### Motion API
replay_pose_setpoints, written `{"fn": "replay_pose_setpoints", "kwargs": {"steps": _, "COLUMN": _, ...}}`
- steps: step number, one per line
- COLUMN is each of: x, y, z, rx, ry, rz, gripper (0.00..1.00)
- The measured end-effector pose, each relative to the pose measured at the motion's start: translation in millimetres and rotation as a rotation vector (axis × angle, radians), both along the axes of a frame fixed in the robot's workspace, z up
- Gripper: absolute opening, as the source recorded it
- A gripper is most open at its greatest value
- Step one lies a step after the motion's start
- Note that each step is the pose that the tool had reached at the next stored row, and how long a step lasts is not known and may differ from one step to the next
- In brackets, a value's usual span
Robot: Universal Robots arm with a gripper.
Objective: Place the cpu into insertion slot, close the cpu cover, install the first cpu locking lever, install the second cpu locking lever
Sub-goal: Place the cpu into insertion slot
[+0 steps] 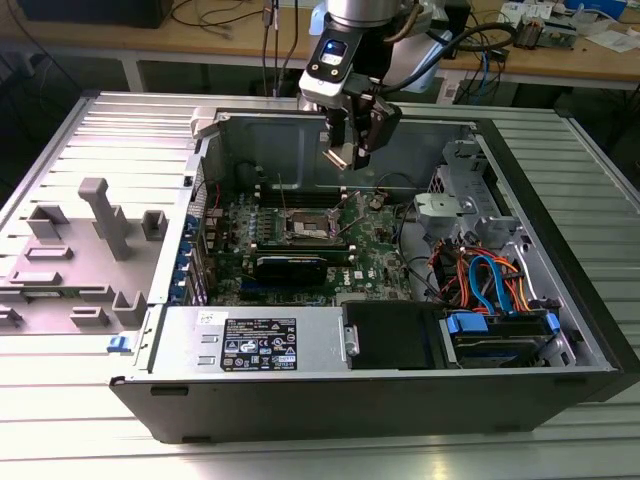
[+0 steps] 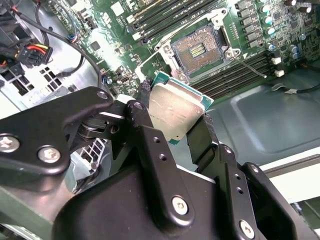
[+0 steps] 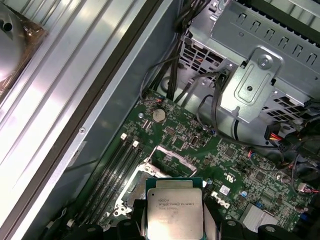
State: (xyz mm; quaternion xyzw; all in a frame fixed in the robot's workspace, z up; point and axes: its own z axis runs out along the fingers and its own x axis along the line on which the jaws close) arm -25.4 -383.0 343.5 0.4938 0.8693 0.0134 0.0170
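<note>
Ribbed metal surface [image 1: 100, 130], open computer case [image 1: 300, 400], cpu [image 2: 175, 112] in the air above the board.
Inside the case, green motherboard [image 1: 385, 265] facing up. Over it, end effector [image 1: 352, 155] clenched on two opposite edges of the cpu, well clear of the board. On the motherboard, insertion slot [image 2: 196, 50] uncovered, dark centre bare inside its grey metal rim. Cpu tilted, silver-grey top toward both wrist cameras, apart from the slot.

the exterior view looks down at an angle from farther off, taking in the whole open computer case [image 1: 300, 405] on the worktop [image 1: 60, 440]. both wrist views sit close, facing down past the pincer [image 2: 175, 112] at the motherboard [image 3: 200, 145]; they share the cpu [image 3: 174, 212] and insertion slot [image 2: 197, 50].
</note>
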Motion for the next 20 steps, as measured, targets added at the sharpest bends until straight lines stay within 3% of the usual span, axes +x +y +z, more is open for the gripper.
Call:
{"fn": "replay_pose_setpoints", "kwargs": {"steps": 10, "x": 0.0, "y": 0.0, "z": -5.2, "rx": -0.005, "ry": 0.0001, "rz": -0.127, "gripper": 0.54}}
{"fn": "replay_pose_setpoints", "kwargs": {"steps": 16, "x": -0.1, "y": 0.0, "z": -10.8, "rx": -0.0067, "ry": 0.0094, "rz": -0.139, "gripper": 0.54}}
{"fn": "replay_pose_setpoints", "kwargs": {"steps": 20, "x": -0.3, "y": -0.1, "z": -18.2, "rx": -0.01, "ry": 0.0099, "rz": -0.178, "gripper": 0.54}}
